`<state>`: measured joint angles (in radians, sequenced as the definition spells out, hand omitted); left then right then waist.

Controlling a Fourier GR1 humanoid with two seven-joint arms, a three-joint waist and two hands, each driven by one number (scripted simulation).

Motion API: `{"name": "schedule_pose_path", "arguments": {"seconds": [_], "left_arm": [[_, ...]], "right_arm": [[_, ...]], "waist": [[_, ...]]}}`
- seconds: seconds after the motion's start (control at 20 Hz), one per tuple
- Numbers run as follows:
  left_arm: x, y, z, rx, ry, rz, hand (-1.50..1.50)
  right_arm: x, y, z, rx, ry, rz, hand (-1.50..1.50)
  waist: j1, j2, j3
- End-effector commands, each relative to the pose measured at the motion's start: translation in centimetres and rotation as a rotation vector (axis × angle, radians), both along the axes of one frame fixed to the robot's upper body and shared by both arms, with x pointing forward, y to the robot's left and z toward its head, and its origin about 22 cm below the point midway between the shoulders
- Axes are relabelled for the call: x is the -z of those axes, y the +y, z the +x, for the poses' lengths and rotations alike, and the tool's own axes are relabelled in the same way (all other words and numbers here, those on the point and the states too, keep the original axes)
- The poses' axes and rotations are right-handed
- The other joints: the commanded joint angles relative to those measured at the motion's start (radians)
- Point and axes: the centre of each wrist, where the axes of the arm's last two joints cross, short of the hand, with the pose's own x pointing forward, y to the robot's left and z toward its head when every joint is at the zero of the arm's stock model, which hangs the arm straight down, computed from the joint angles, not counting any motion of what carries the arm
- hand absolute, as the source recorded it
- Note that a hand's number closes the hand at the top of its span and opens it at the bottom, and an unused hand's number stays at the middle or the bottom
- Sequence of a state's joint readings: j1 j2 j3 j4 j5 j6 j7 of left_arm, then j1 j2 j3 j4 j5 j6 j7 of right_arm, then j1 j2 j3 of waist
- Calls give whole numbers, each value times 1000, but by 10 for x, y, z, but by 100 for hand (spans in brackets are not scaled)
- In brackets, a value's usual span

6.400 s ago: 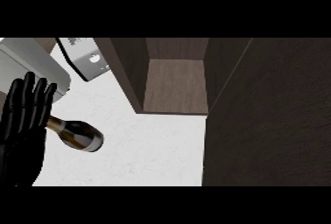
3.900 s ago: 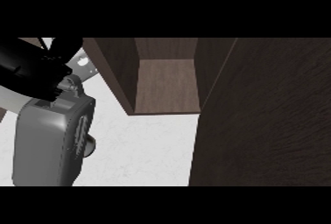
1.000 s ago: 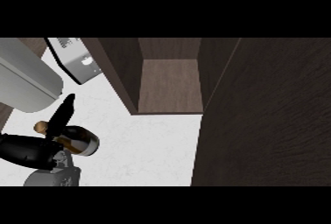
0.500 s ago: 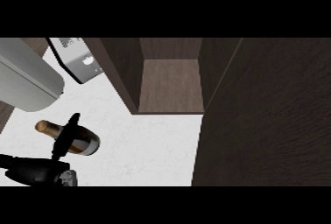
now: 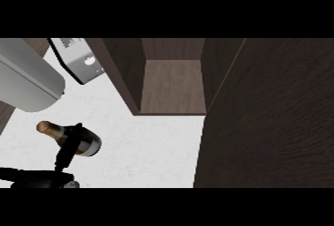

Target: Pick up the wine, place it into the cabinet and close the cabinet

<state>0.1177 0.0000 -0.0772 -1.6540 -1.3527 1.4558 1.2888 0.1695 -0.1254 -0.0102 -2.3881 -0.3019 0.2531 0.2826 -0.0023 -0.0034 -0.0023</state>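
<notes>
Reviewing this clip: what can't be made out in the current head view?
- Left hand: mostly cut off by the lower edge; one finger crosses the wine bottle, grip unclear.
- Right hand: not in view.
- Cabinet: the open door hides everything to its right.
- Grey shape upper left: cut off, unidentifiable.

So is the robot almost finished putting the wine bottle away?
Not nearly. Nothing looks done: the wine bottle lies on the white counter, outside the cabinet. In hand: one black finger of the left hand crosses the bottle, which isn't lifted. Whether it's gripped can't be seen. Left to do: pick it up, place it inside the open cabinet, and shut the door.
</notes>
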Motion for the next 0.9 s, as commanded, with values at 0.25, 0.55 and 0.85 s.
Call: {"name": "schedule_pose_path", "arguments": {"seconds": [0.25, 0.55, 0.85], "left_arm": [[8, -5, 1, 22, -6, -37, -150], [11, -9, 18, 33, -2, -63, -150], [14, -11, 6, 47, 15, -67, -150]], "right_arm": [[-10, -1, -11, -39, -14, 40, -150], [-18, 0, -9, -34, -13, 33, -150], [-9, 11, -14, -41, -6, 41, -150]], "waist": [[1, 0, -1], [-1, 1, -2], [-1, -2, -4]]}}
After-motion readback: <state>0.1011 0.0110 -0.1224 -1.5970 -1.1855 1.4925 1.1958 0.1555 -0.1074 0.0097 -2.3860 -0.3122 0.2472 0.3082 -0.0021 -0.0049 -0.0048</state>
